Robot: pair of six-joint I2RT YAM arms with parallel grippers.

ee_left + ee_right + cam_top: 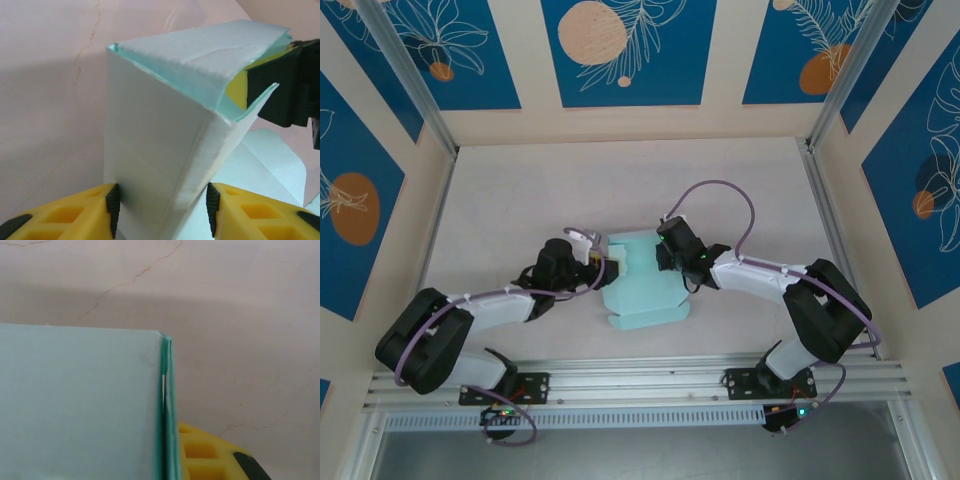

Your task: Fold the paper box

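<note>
place: robot lab test cell | cues: two bench-bolted arms (490, 310), aluminium rail (640, 372), printed backdrop panels (628, 50)

paper box (80, 405) panel lower left, layered edge upright | yellow finger (205, 455) touching that edge, lower right | pale table (225, 305) with thin cracks behind

We see bright, even light; a soft shadow flanks the box (160, 150) on the table (50, 75); wrist close-ups blur slightly.
</note>
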